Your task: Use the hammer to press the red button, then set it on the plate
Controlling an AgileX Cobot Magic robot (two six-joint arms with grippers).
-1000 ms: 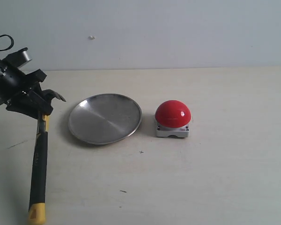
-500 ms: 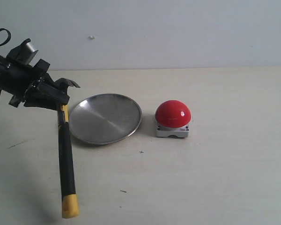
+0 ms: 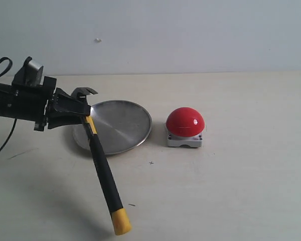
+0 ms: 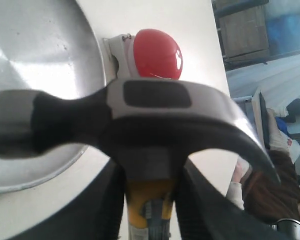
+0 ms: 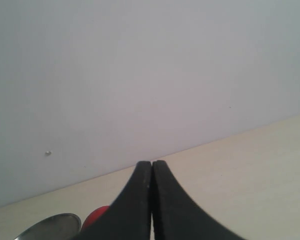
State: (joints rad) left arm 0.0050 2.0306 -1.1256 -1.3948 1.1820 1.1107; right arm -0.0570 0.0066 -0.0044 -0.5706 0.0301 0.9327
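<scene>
My left gripper (image 3: 80,111) is shut on the hammer (image 3: 103,170) just below its dark steel head (image 3: 85,92), over the left rim of the silver plate (image 3: 123,125). The black handle slants down to the right and ends in a yellow tip (image 3: 121,223) near the table's front. The red button (image 3: 185,122) sits on its grey base right of the plate. In the left wrist view the hammer head (image 4: 140,120) spans the picture, with the left gripper (image 4: 150,192) clamped on the yellow neck, the plate (image 4: 35,55) and the button (image 4: 157,52) beyond. My right gripper (image 5: 151,167) is shut on nothing.
A pale tabletop (image 3: 241,181) runs to a plain wall (image 3: 190,35). The left arm's black cable (image 3: 2,143) trails at the left edge. The right wrist view catches a sliver of the plate (image 5: 50,227) and the button (image 5: 96,216) low down.
The left arm has swung right, carrying the hammer head from left of the plate to over its left rim. The handle's yellow tip has swept right along the front.
</scene>
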